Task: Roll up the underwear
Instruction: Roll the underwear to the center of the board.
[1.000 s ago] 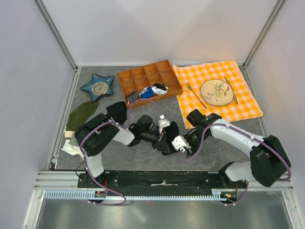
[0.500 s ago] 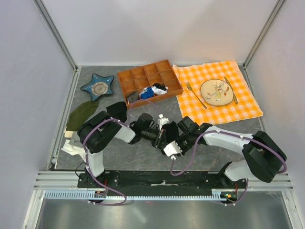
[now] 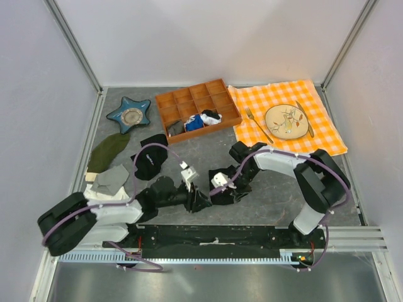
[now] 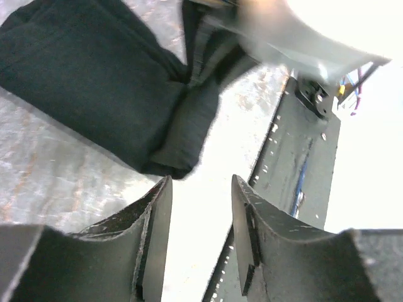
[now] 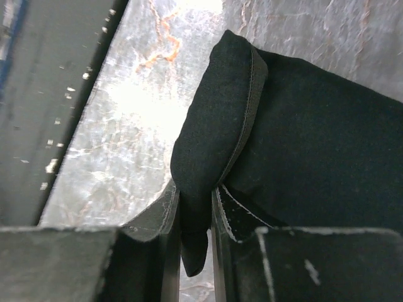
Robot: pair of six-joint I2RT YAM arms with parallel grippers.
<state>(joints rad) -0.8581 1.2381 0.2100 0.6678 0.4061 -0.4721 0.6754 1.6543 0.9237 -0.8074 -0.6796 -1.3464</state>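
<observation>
Near edge, centre of the table (image 3: 283,201): my left gripper (image 4: 198,207), jaws parted by a moderate gap, nothing between them.

Just beyond its fingertips: the underwear (image 4: 94,82), black, folded into a thick pad, not touching the left jaws, with bare tabletop in between.

Right of that: my right gripper (image 5: 195,214), jaws nearly closed and pinching a doubled hem edge of the pad. That fold's long axis runs away from the right jaws.

Judgement: my right arm has the hold; my left must come in from the left side to roll. Nothing stands in its way.

Further left: small black cloth (image 3: 150,162), grey cloth (image 3: 112,179), olive-green cloth (image 3: 107,151).

Far: star-shaped dish (image 3: 129,114), orange tray (image 3: 169,100), checked cloth (image 3: 327,141) bearing a plate (image 3: 286,121).
</observation>
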